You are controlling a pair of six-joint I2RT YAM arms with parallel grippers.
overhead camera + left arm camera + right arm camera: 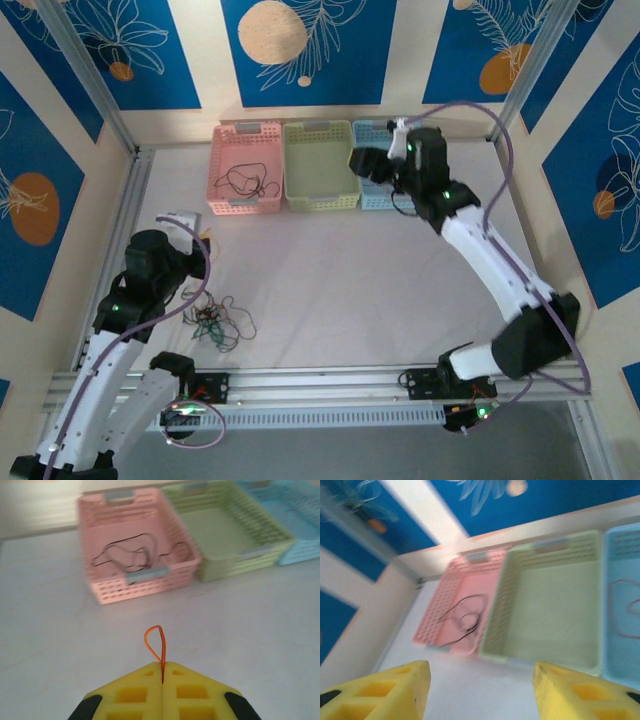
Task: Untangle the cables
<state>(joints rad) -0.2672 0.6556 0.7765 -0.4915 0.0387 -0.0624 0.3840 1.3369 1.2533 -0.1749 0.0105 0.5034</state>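
A small tangle of thin black, green and red-orange cables (215, 320) lies on the table near the left arm. My left gripper (163, 667) is shut on a red-orange cable (155, 641), and a short loop of it sticks out past the fingertips. In the top view the left gripper (200, 235) hovers above and behind the tangle. My right gripper (482, 680) is open with nothing between its yellow fingers (405, 685). It hangs at the back of the table by the green and blue baskets (365, 160).
Three baskets stand in a row at the back: pink (222, 180), green (320, 200) and blue (375, 135). A black cable (132, 555) lies in the pink basket. A reddish cable (620, 615) lies in the blue basket (609, 580). The green basket (495, 630) holds nothing.
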